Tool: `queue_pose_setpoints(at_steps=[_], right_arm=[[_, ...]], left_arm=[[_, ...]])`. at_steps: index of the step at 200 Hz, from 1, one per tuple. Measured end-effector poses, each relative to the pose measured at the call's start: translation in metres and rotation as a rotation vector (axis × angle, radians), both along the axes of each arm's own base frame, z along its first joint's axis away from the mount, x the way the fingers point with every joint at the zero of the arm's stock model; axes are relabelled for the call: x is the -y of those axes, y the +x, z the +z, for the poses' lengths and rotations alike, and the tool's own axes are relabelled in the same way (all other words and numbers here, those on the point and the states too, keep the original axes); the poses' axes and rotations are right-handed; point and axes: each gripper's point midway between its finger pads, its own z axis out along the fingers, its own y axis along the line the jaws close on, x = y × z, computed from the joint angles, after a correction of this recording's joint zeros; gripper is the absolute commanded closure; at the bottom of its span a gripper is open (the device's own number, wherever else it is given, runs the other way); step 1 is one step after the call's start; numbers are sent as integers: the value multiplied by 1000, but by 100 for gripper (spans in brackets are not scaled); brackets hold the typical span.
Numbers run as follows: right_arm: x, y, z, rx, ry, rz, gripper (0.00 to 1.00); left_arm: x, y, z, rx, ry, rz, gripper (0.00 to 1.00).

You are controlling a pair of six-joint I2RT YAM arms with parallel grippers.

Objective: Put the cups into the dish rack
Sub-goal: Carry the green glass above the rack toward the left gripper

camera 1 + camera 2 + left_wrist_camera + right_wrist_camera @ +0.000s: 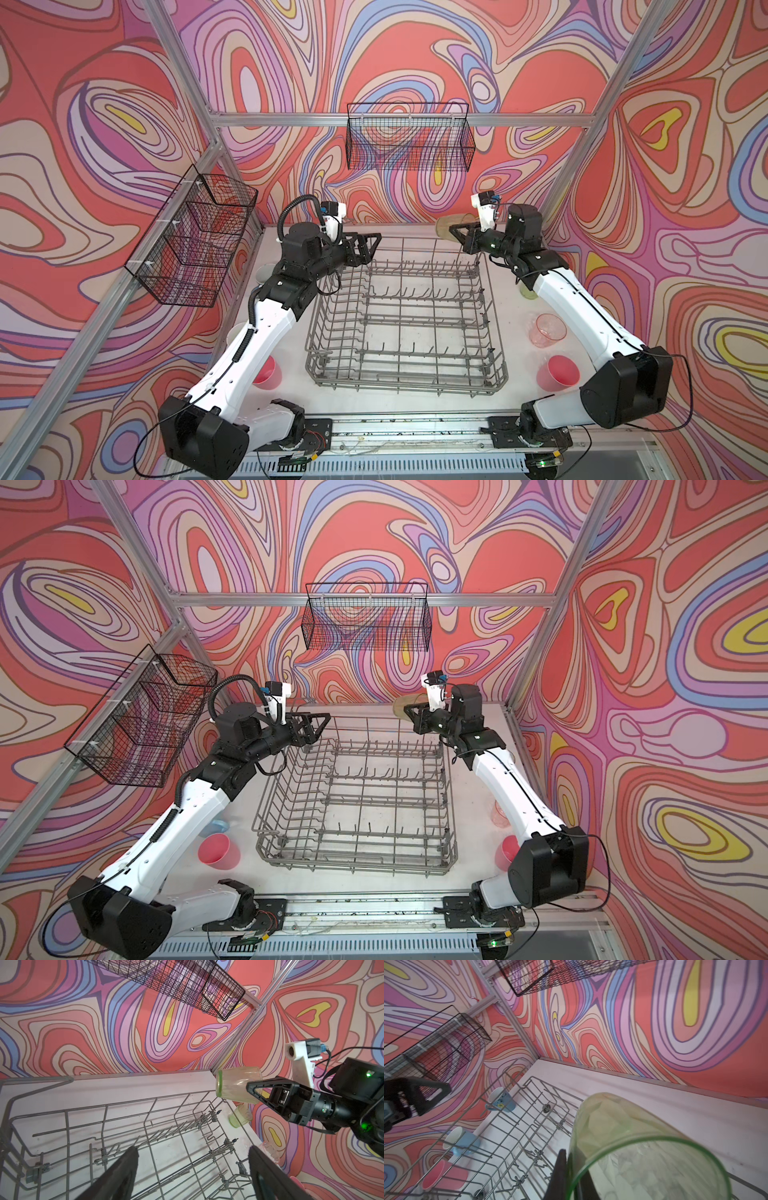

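Yellow-green tumbler (643, 1147) in right fingers (560, 1169)

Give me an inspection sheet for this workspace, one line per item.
Surface: white table, dish rack at its middle.
Job's things: rack empty; held yellow-green tumbler lifted on its side by its far right corner; second yellow-green tumbler, translucent pink tumbler, right pink cup on table right of rack; left pink cup, far blue mug, near blue mug left of it.
Clutter: nothing seen.
Claws: left claw open, empty, over rack's far left; right claw shut on held tumbler's wall.
Cables: black hose arches over left wrist; no snag seen.
Surroundings: patterned walls, aluminium frame, back mesh basket, side mesh basket.
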Motion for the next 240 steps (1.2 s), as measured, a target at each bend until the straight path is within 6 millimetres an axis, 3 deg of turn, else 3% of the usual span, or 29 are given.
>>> queue_pose_setpoints(at_steps=[34, 103, 139, 161, 187, 240], right_arm=[[-17, -13, 7, 60, 58, 134, 100], [-39, -37, 33, 123, 153, 340, 100], [-48, -31, 29, 78, 203, 405, 100], [-51, -30, 29, 56, 228, 426, 100], [-50, -30, 34, 50, 261, 446, 100], [-39, -15, 44, 23, 371, 473, 100]], left_arm=[[12, 7, -10, -90, -38, -8, 15], [33, 16, -7, -108, -43, -84, 14], [48, 23, -2, -75, -31, -170, 13], [59, 27, 8, -35, -22, -238, 5], [68, 26, 17, 8, -26, -318, 6], [55, 41, 21, 32, -90, -421, 8]])
